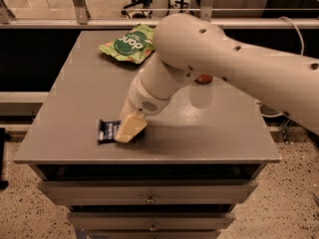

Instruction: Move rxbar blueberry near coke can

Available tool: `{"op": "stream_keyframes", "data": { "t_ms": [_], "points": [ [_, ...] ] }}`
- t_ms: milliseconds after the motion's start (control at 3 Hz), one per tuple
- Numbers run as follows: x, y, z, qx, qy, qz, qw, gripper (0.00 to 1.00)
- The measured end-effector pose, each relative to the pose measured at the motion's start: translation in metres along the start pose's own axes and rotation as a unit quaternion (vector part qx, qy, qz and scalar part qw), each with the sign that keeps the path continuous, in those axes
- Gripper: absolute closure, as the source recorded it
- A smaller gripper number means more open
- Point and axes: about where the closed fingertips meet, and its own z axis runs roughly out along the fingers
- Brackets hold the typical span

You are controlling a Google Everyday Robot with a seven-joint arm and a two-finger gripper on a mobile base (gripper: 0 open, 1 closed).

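Rxbar blueberry (106, 131) is lying flat on the table (75, 108), near the front edge and a little to the left. Its dark blue wrapper is showing some pale letters, but they are too small to read. The right end of the bar is hiding under the hand (128, 131).

The hand is sitting low on the table, right on top of that end of the bar. Its tan tip is covering the wrapper. The hand is clamped on the bar. The big white arm (209, 59) is reaching in from the right and is crossing over the middle of the table.

Only a small red bit of the coke can (204, 78) is peeking out from under the arm, to the right of the middle. It is standing well apart from the bar.

A green snack bag (128, 44) is lying at the far side of the table. It is showing white letters in a dark green circle, and they are facing upside down.

Drawers (149, 193) are sitting shut under the table, so nothing inside them is showing.
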Motion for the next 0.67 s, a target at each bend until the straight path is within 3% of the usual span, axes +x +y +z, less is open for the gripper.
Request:
{"op": "stream_keyframes", "data": {
  "t_ms": [333,667],
  "points": [
    [0.0563,-0.0469,-0.0837,0.082,0.026,0.055,0.9948,1.00],
    [0.0618,-0.0510,-0.0877,0.088,0.022,0.062,0.9940,1.00]
  ]
}}
